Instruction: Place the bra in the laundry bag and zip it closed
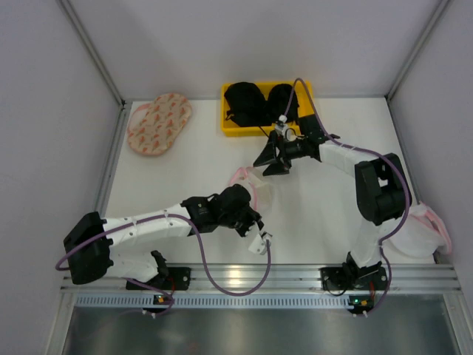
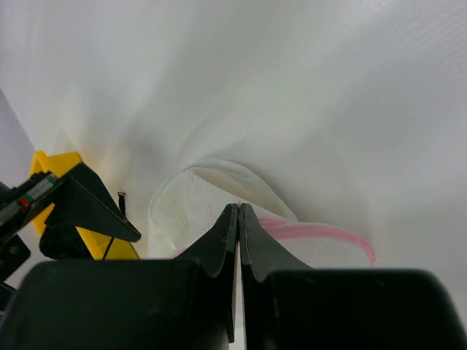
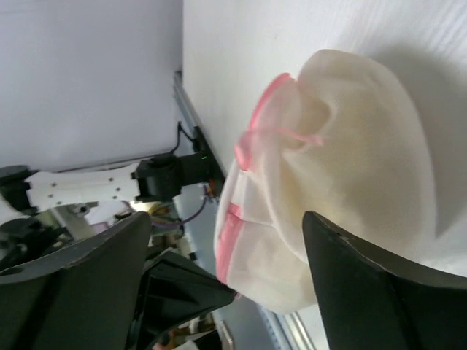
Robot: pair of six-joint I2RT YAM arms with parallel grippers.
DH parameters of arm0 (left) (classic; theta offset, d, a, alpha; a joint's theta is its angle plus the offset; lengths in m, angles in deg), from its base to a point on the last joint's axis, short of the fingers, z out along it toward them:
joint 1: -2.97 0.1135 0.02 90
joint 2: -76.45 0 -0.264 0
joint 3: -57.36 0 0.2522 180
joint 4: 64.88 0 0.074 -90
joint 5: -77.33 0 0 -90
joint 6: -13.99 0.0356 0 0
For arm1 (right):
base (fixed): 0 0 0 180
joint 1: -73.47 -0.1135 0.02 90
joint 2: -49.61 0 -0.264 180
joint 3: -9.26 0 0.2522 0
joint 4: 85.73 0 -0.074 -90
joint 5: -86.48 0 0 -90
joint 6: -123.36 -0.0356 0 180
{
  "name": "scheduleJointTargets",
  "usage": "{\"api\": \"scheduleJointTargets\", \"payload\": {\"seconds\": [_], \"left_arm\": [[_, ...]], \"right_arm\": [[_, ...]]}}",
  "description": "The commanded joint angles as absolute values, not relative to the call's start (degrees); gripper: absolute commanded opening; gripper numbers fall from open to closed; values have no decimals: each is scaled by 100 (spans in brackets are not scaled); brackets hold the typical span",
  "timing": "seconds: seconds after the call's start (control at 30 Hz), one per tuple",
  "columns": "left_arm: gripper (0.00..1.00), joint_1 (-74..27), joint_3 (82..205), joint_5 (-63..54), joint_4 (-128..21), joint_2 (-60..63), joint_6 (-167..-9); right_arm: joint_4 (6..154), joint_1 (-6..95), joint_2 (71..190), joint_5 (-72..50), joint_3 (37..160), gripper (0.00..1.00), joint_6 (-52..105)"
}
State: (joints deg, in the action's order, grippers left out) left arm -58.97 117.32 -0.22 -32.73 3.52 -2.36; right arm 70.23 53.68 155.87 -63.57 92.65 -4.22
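Bag (image 1: 251,185) mid-table; left gripper (image 2: 238,213) pinched shut on its pink rim (image 2: 321,232), right gripper (image 1: 272,159) wide open above, empty. Bra plainly seen, black, in the yellow bin at the back. Risk: mesh slips from that pinch, zip jams.

Bright, even overhead light washes the white tabletop (image 1: 199,163); shadows under the arms (image 1: 148,229) are soft. The front rail (image 1: 244,274) shows glare. Close up, the left claw (image 2: 238,209) is sharp, the bag (image 2: 190,204) pale, perhaps overexposed; the right wrist view blurs at its edges.
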Motion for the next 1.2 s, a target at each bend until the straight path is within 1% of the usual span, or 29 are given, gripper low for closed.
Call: {"api": "scheduleJointTargets", "payload": {"seconds": [0.0, 0.03, 0.07, 0.17, 0.2, 0.27, 0.3, 0.37, 0.4, 0.53, 0.67, 0.73, 0.77, 0.8, 0.87, 0.9, 0.97, 1.0, 1.17], "left_arm": [[0, -5908, 12043, 52, -3651, 236, -982], [0, -5908, 12086, 25, -3697, 218, -1035], [0, -5908, 12113, -10, -3723, 201, -1088], [0, -5909, 12175, -71, -3767, 113, -1238], [0, -5908, 12175, -71, -3776, 95, -1281], [0, -5908, 12184, -80, -3811, 86, -1290], [0, -5908, 12192, -80, -3829, 78, -1317], [0, -5908, 12210, -71, -3829, 78, -1378], [0, -5908, 12219, -80, -3829, 69, -1413], [0, -5917, 12201, -150, -3864, 104, -1431], [0, -5900, 12227, -203, -3899, 104, -1431], [0, -5900, 12280, -230, -3890, 69, -1510], [0, -5900, 12306, -247, -3899, 60, -1562], [0, -5891, 12341, -239, -3890, 51, -1641], [0, -5900, 12342, -195, -3890, 69, -1668], [0, -5900, 12316, -186, -3890, 86, -1660], [0, -5900, 12298, -212, -3890, 113, -1668], [0, -5900, 12289, -221, -3890, 139, -1677], [0, -5908, 12272, -133, -3768, 279, -1940]], "right_arm": [[5347, 5528, 15148, -5908, 9675, 90, 1163], [4900, 5546, 15095, -5837, 9815, 91, 1400], [4705, 5589, 15034, -5775, 9860, 91, 1733], [4281, 5581, 14796, -5712, 9852, 89, 2008], [4202, 5572, 14735, -5826, 9817, 83, 2061], [3887, 5441, 14708, -5810, 9834, 75, 2245], [3868, 5371, 14673, -5792, 9791, 69, 2272], [4007, 5160, 14603, -5775, 9685, 63, 2194], [4060, 5098, 14550, -5757, 9572, 57, 2150], [4140, 4799, 14620, -5809, 9430, 55, 2009], [4202, 4509, 14751, -5862, 9430, 60, 1903], [4158, 4430, 14831, -5810, 9526, 59, 1929], [4149, 4377, 14857, -5818, 9561, 55, 1930], [4149, 4359, 14909, -5836, 9649, 45, 1904], [4158, 4368, 14989, -5845, 9781, 33, 1868], [4123, 4368, 15076, -5862, 9964, 24, 1859], [4087, 4412, 15182, -5889, 10115, 12, 1807], [4096, 4429, 15209, -5923, 10211, 1, 1798], [4140, 4578, 15314, -5889, 10423, 0, 1710]]}}
